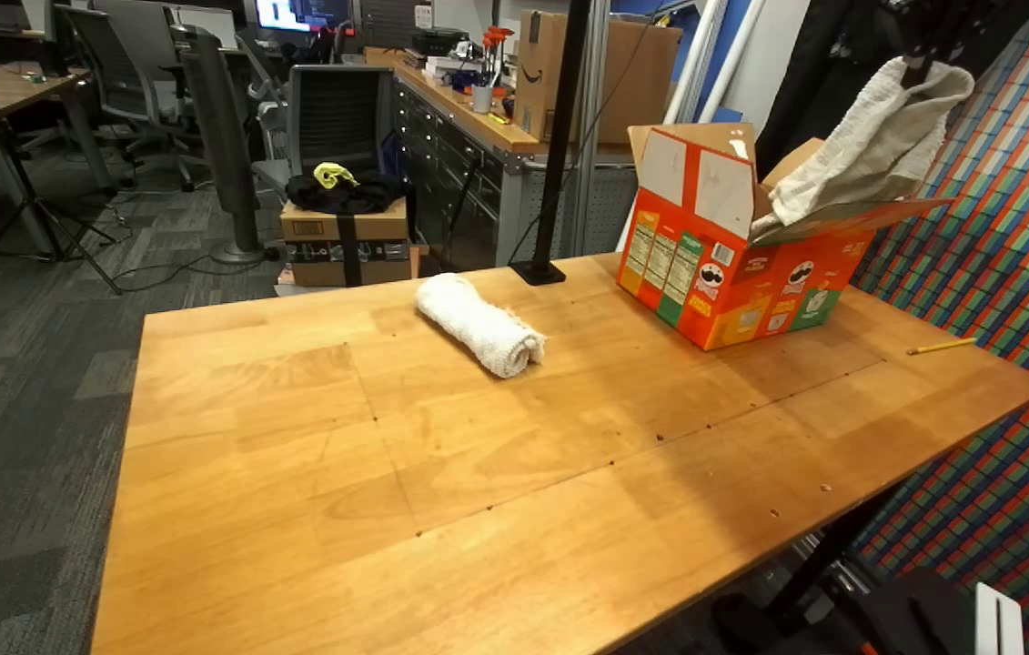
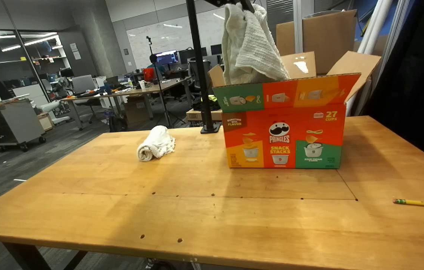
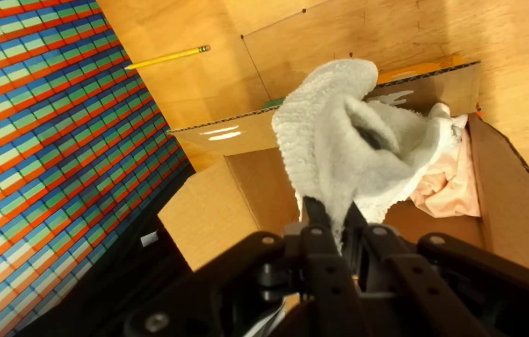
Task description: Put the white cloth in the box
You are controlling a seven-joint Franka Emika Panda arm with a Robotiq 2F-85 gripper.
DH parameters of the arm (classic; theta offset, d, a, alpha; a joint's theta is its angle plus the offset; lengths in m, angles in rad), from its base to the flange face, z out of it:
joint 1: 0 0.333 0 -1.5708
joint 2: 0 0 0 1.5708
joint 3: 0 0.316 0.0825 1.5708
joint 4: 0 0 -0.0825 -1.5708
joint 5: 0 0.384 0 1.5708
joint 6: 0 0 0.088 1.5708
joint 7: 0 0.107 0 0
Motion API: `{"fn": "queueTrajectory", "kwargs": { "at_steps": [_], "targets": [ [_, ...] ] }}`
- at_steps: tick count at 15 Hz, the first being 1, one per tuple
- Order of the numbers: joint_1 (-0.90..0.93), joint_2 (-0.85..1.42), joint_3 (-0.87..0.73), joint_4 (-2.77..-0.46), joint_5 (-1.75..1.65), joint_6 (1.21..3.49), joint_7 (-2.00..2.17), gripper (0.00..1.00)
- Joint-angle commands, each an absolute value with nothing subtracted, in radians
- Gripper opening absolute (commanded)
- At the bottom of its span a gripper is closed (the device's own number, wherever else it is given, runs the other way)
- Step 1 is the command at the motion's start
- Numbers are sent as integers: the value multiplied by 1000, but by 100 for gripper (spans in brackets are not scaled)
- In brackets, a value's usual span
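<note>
A white cloth hangs bunched from my gripper (image 1: 916, 73); the held cloth (image 1: 887, 136) shows in both exterior views (image 2: 251, 48). The gripper (image 3: 333, 209) is shut on it, with the cloth (image 3: 348, 140) pinched between its fingers. The cloth's lower part hangs down into the opening of the orange Pringles box (image 1: 751, 291), whose flaps stand open. The box also shows in an exterior view (image 2: 283, 131) and from above in the wrist view (image 3: 213, 206). The cloth's lowest end is hidden by the box wall in an exterior view. A second white cloth, rolled up (image 1: 478, 326), lies on the table (image 2: 155, 144).
A crumpled pink cloth (image 3: 449, 187) lies inside the box. A yellow pencil (image 1: 942, 347) lies near the table edge (image 2: 421, 203). A black post (image 1: 559, 146) stands at the table's far edge, between the rolled cloth and the box.
</note>
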State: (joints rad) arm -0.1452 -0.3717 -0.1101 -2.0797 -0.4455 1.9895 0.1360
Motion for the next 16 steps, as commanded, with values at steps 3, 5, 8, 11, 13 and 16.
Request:
{"fn": "queueTrajectory", "kwargs": {
  "at_steps": [3,5,8,11,13,16],
  "targets": [
    [-149,-353,-81,-2063,-452,1969,129,31],
    [-127,-333,-49,-2007,-466,1989,117,47],
    [-102,-321,-6,-1961,-481,2035,99,71],
    [-86,-303,19,-1930,-478,2057,78,95],
    [-78,-299,19,-1922,-465,2062,65,100],
    [-81,-311,24,-1954,-461,2037,93,100]
  ]
}}
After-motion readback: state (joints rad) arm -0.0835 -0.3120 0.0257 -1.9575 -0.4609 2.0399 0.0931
